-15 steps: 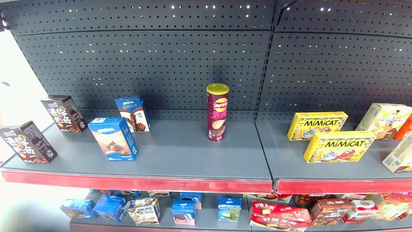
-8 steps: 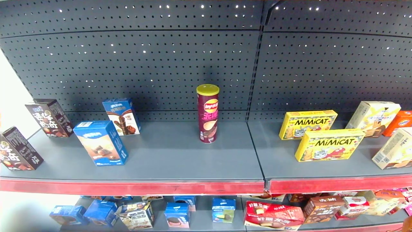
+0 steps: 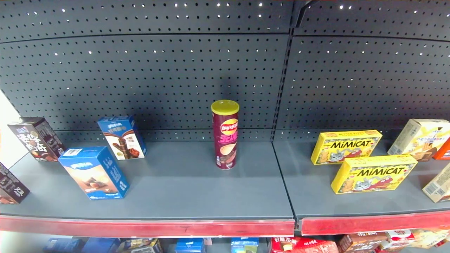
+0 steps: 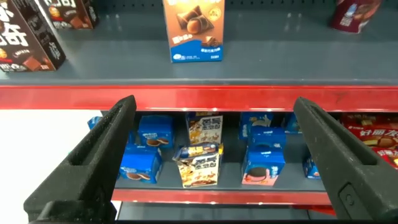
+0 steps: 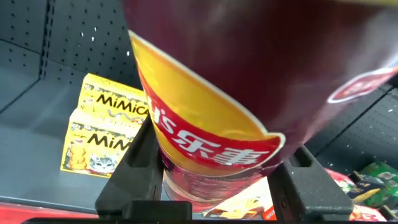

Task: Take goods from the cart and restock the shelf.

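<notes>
Your right claw (image 5: 217, 180) is clenched around a maroon chips can (image 5: 249, 74), held in front of the shelf (image 5: 25, 130) with two yellow boxes (image 5: 102, 134) lying beyond it. Your left claw (image 4: 214, 152) is released, its fingers spread wide, facing the shelf's red front edge (image 4: 199, 99). A second chips can (image 3: 225, 134) stands upright mid-shelf near the back panel, and a blue box (image 3: 94, 172) stands to its left, nearer the front.

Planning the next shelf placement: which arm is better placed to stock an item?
Right: the right claw grips a chip can; the left claw is open and empty.
</notes>
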Robot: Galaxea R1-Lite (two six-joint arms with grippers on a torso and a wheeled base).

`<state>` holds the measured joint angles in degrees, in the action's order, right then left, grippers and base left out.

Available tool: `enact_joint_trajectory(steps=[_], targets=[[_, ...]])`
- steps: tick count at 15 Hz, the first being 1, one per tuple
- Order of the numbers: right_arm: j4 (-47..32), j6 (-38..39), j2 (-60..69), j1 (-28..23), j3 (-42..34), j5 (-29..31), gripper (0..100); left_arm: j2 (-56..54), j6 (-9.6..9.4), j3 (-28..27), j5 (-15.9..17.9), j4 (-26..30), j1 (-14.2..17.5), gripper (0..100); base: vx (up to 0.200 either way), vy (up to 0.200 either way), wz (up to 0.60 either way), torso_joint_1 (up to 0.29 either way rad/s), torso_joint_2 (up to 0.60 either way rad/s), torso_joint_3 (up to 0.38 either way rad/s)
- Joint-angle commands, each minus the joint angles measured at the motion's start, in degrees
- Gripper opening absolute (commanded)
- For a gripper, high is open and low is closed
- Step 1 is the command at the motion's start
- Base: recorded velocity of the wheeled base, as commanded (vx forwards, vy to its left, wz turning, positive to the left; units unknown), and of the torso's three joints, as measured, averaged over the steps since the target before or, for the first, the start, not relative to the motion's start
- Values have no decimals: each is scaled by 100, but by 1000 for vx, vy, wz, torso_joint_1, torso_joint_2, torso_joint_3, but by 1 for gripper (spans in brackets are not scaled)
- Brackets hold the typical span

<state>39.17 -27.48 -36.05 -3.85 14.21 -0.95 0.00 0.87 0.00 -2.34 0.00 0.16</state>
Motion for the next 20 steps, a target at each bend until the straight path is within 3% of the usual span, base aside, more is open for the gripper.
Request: enact_joint_trajectory(steps=[1,11,15,20], targets=[[3,-3,-8,-1,-15,-2,0,0,1,0,-3,0,2,100,0,0,0,0,0,0],[21,32,19,-81,205,86,0,0,1,0,-12,0,2,100,0,0,0,0,0,0],[3,102,54,-72,468,605,0,0,1,0,-3,0,2,100,0,0,0,0,0,0],[-6,102,221,-98,433,622,0,0,-7,0,-3,0,2,100,80,0,0,0,2,2]])
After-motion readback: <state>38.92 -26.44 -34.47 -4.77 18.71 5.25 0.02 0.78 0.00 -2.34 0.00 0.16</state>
